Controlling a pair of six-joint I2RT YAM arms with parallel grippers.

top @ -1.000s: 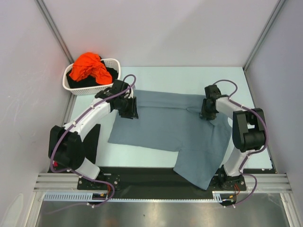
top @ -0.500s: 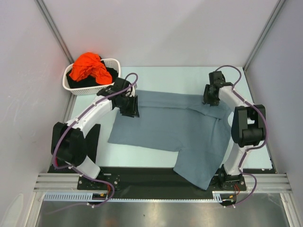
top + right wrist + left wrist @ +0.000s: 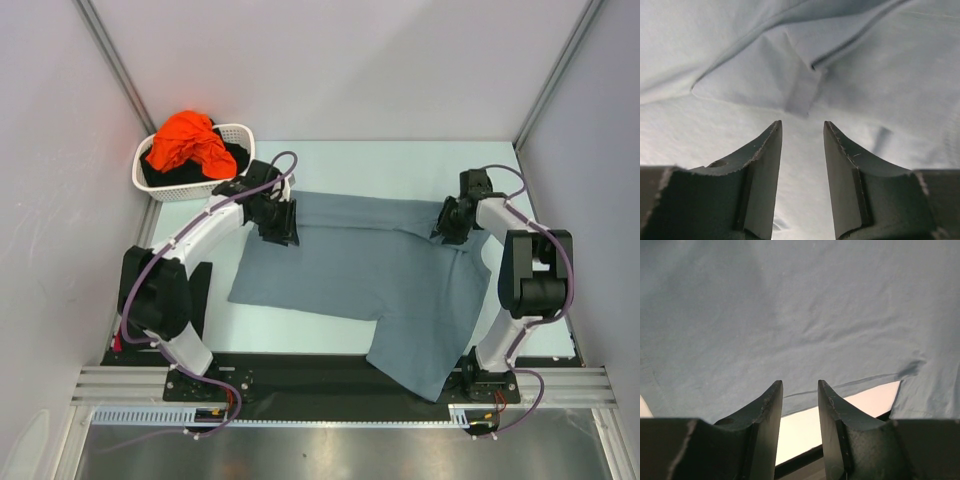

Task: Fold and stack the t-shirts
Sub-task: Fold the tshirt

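Grey-blue fabric covers most of the table (image 3: 400, 165): the t-shirt (image 3: 360, 270) lies spread flat at the centre, with its near right corner draped over the near table edge onto the black rail.

1. Left end effector (image 3: 281, 226): positioned over the far left corner of the t-shirt. In the left wrist view, its fingers (image 3: 767, 407) stand apart with a narrow gap, and nothing is held between them. Beyond the fingertips you see the shirt's near hem and bare table.
2. Right end effector (image 3: 448, 221): positioned over the far right corner. Its fingers (image 3: 767, 155) are likewise parted and hold nothing. Ahead of them lies a folded flap of cloth with a seamed edge.
3. You cannot tell from the views whether the right set of fingertips touches the fabric.

Bare table runs along the far side beyond the shirt, and in a strip to its left and near left. The white basket (image 3: 243, 133), holding an orange garment (image 3: 185, 140) over a black garment (image 3: 165, 176), sits at the far left corner, just beside the left arm.
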